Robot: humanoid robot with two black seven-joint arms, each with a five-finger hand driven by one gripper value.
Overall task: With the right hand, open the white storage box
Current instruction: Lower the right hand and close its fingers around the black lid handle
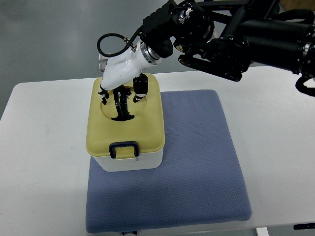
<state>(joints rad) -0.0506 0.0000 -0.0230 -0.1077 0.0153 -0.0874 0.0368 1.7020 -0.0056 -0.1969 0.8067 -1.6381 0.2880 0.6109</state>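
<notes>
The white storage box [132, 161] stands on the left part of a blue mat, its pale yellow lid [147, 129] sitting flat on it. A dark blue latch [124, 149] hangs at the lid's front edge. My right hand [121, 93], white with black fingers, reaches down from the upper right onto the lid's rear half. Its fingers [121, 105] dip into the round recess in the lid top and stand open on either side of the handle there. The thumb [141, 87] rests on the recess's right rim. The hand hides only the top of the handle.
The blue padded mat [197, 162] covers the middle of the white table [44, 147]. My black right forearm [256, 39] crosses the upper right of the picture. A small metal rack [102, 63] shows behind the box.
</notes>
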